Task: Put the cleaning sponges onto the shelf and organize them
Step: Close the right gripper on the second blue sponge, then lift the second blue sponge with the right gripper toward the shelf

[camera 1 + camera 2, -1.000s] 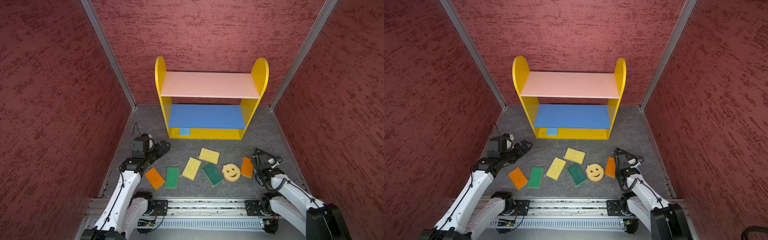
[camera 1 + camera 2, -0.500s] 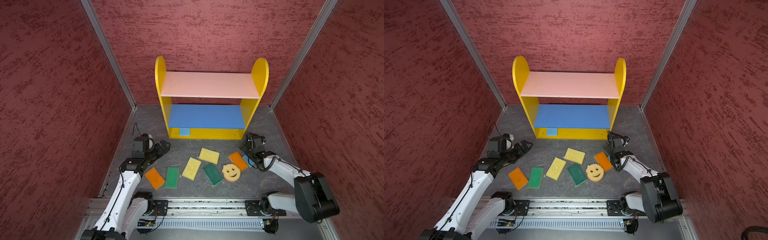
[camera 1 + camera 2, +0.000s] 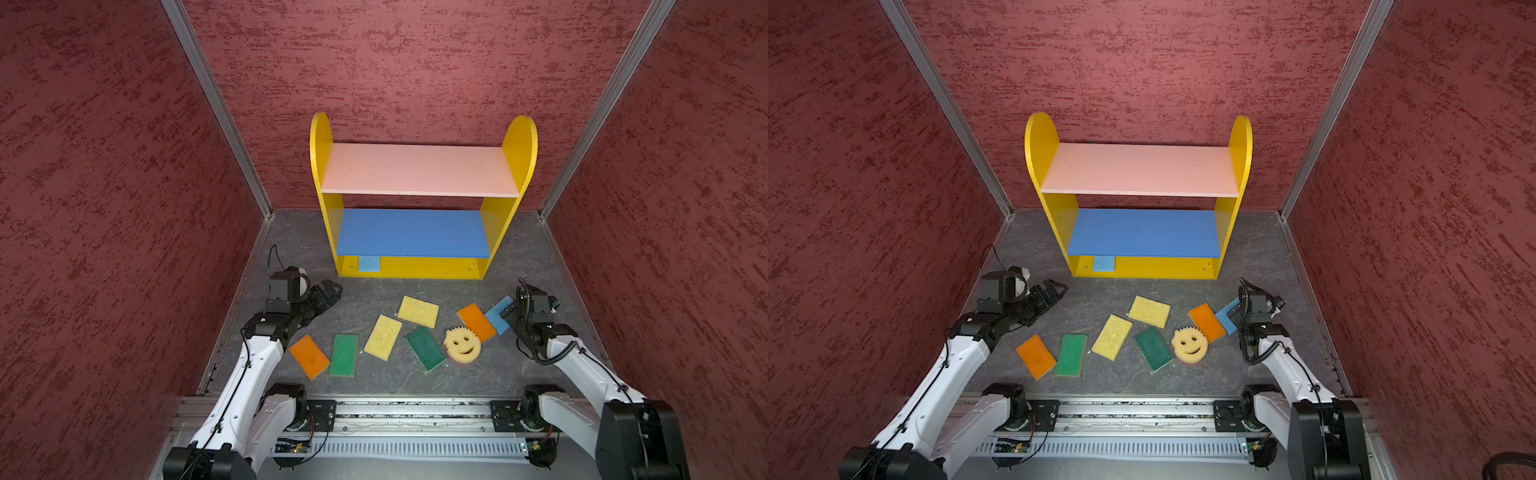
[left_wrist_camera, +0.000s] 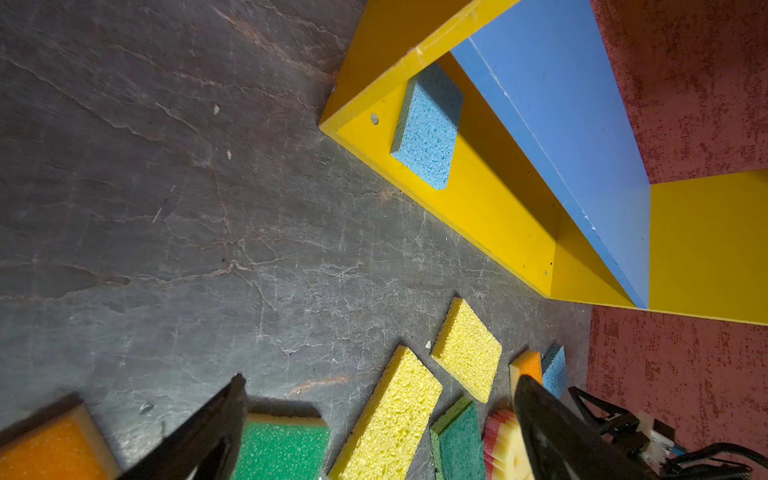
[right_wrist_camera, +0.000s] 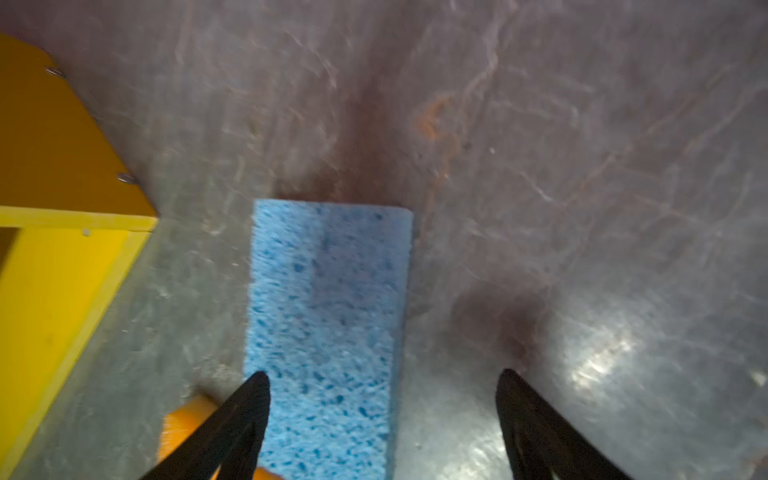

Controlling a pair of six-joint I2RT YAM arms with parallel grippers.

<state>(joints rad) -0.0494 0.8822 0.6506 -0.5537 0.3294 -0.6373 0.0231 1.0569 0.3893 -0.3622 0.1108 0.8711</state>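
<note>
right jaws apart over blue sponge (image 5: 328, 316) at 3 o'clock, ready to grab; left jaws apart, idle

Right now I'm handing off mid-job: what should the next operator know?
Left pincer: open, empty, above bare floor near the shelf.
Right pincer: open over the loose blue sponge, no grip yet.
Done: shelved blue sponge lies on the shelf's yellow base, left end.
Left: eight on the floor: loose blue sponge, two orange sponges, two green sponges, two yellow sponges, smiley sponge.
</note>
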